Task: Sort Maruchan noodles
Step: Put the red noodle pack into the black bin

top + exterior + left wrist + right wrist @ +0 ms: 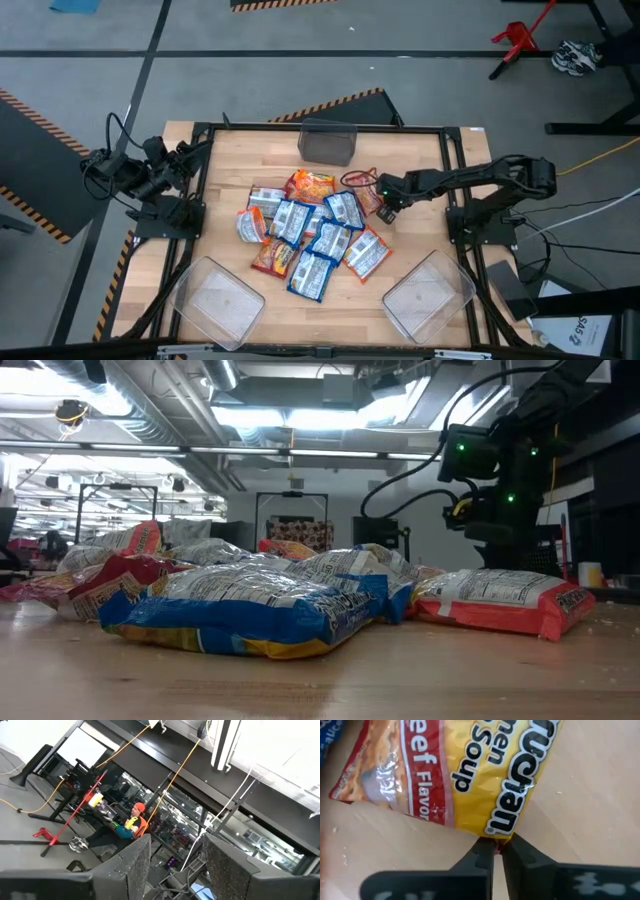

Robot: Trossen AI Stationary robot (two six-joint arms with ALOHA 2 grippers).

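The Maruchan noodles (310,232) lie in a loose pile at the table's middle, blue-and-white, orange and red packets overlapping; the low view shows the pile (250,595) side on. My right gripper (386,204) is at the pile's right edge, shut on a yellow-and-red beef-flavour packet (465,775). My left gripper (188,155) waits at the table's left edge, open (175,870), pointing up into the room. My right gripper pinches the beef packet's corner (496,839) between its two fingers (480,857), only at their free ends. The rest of the packet spreads flat away from the fingers over the wooden table. Whether it is lifted off the wood I cannot tell.
Three plastic bins stand around the pile: one at the far edge (327,141), one near left (215,297), one near right (428,295). A black frame (450,160) borders the table. A person in an orange vest (134,822) sits far off in the room.
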